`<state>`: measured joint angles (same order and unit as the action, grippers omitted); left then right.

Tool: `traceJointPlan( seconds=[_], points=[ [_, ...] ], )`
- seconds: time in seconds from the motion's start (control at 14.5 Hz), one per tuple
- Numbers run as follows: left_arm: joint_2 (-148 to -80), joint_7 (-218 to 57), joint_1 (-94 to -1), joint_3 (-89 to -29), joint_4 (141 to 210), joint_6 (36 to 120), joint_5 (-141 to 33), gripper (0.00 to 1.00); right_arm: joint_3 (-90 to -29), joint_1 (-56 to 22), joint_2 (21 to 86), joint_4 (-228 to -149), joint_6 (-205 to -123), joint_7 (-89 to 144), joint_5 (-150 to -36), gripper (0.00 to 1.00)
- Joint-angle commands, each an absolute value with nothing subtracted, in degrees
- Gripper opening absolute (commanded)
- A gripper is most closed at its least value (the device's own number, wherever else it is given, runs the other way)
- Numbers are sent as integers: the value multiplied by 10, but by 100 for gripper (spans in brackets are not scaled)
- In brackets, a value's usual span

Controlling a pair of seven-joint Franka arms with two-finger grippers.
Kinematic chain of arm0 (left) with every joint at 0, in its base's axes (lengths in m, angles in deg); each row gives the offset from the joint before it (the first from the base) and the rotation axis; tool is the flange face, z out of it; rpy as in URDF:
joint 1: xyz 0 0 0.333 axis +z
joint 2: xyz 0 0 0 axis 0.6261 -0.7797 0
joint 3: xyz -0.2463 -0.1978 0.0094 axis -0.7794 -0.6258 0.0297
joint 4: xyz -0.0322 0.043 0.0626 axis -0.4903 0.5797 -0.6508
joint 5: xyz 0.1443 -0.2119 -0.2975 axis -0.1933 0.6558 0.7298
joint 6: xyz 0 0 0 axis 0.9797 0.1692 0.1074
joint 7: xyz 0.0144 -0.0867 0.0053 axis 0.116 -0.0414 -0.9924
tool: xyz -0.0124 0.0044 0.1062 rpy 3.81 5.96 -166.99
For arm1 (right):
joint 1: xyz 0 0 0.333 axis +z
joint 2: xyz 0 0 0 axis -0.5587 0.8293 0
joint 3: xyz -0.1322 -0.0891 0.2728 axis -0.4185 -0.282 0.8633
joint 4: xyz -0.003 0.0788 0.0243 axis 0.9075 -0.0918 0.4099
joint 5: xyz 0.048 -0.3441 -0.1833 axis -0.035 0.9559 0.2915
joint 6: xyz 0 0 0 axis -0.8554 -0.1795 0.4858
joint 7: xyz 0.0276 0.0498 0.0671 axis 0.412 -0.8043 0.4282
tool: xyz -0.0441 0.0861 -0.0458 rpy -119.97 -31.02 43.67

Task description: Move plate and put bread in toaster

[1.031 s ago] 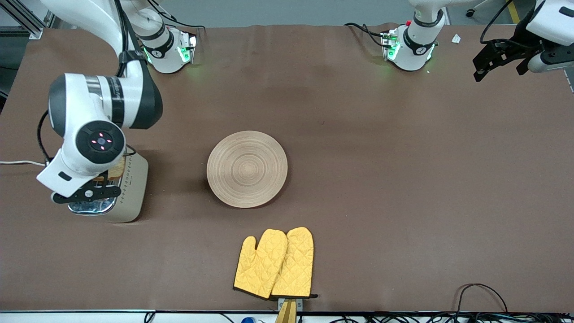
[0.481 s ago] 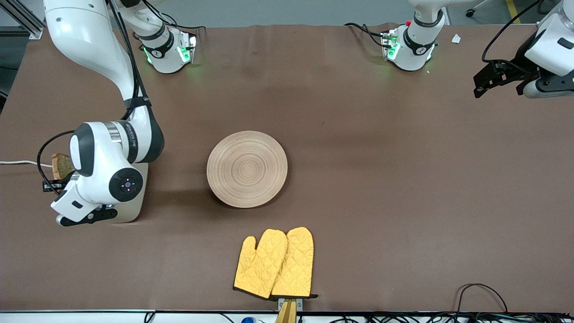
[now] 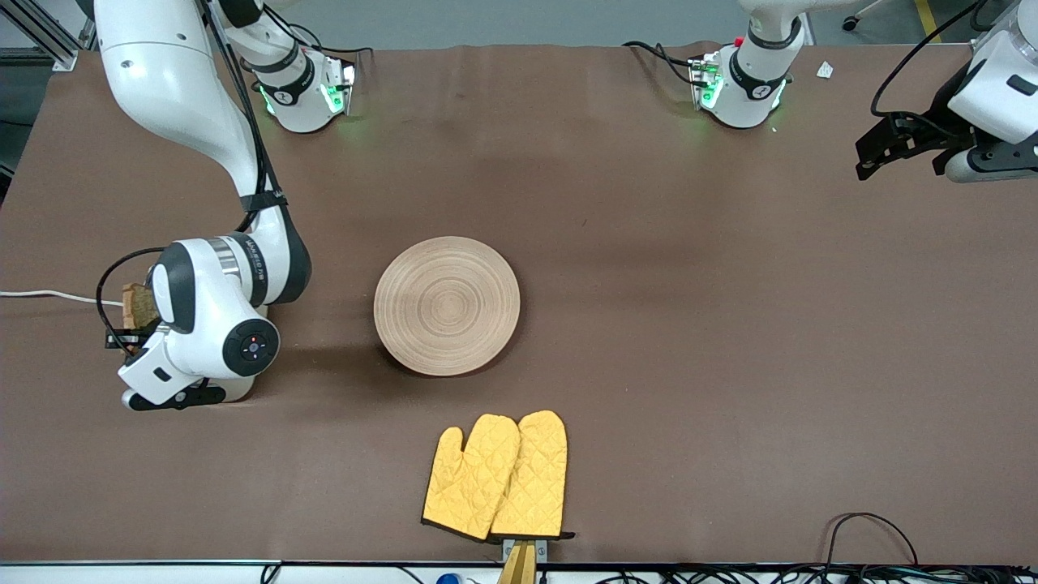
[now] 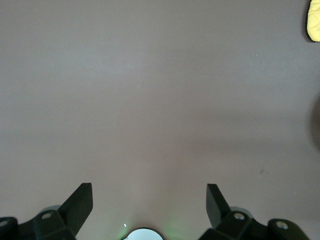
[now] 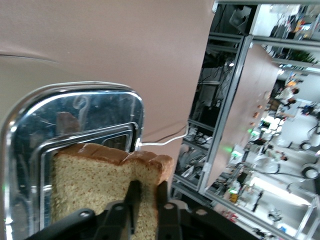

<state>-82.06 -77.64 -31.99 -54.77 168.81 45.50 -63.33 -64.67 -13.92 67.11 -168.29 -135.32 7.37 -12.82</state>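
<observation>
Since half a second before, the right gripper (image 3: 130, 328) had been shifted slightly toward the plate (image 3: 447, 305), with its wrist swung lower over the toaster (image 3: 243, 389); the left gripper (image 3: 900, 146) had barely been moved. Plate and mitts (image 3: 496, 477) were left where they had been.

The bread (image 5: 100, 187), a brownish wholegrain slice with a darker crust, was held upright, clamped between the right gripper's (image 5: 145, 200) fingers (image 5: 132, 202) and carried directly over the toaster's (image 5: 75, 130) chrome top, above a slot.

From the front, only a corner of the bread (image 3: 139, 306) was shown beside the right wrist, and the toaster was almost wholly hidden beneath the arm. In the right wrist view the slice, the chrome top and the white cord (image 5: 165, 140) were laid plain. In the left wrist view the left gripper (image 4: 149, 200) was seen with its fingers (image 4: 80, 200) spread wide apart, holding nothing, waiting over bare table (image 4: 150, 100) at the left arm's end.
</observation>
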Motion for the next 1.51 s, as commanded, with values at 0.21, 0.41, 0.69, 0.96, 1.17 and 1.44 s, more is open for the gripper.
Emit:
traceJointPlan(
  seconds=[0.21,0.41,0.69,0.96,1.17,1.44],
  points=[
    [-830,-783,-318,-547,1674,451,-636,100,-643,-155,595,-1661,-1346,91,-285,100],
    [-830,-783,-316,-547,1673,451,-637,100,-643,-180,534,-1667,-1331,115,-378,100],
    [-833,-783,-316,-547,1673,452,-637,100,-643,-228,457,-1670,-1306,163,-487,100],
    [-833,-783,-316,-547,1673,452,-643,100,-644,-281,361,-1726,-1307,188,-568,100],
    [-833,-783,-317,-547,1673,452,-644,100,-645,-291,283,-1808,-1355,189,-574,100],
    [-835,-783,-317,-548,1658,452,-646,100,-643,-290,233,-1880,-1400,188,-570,100]
  ],
)
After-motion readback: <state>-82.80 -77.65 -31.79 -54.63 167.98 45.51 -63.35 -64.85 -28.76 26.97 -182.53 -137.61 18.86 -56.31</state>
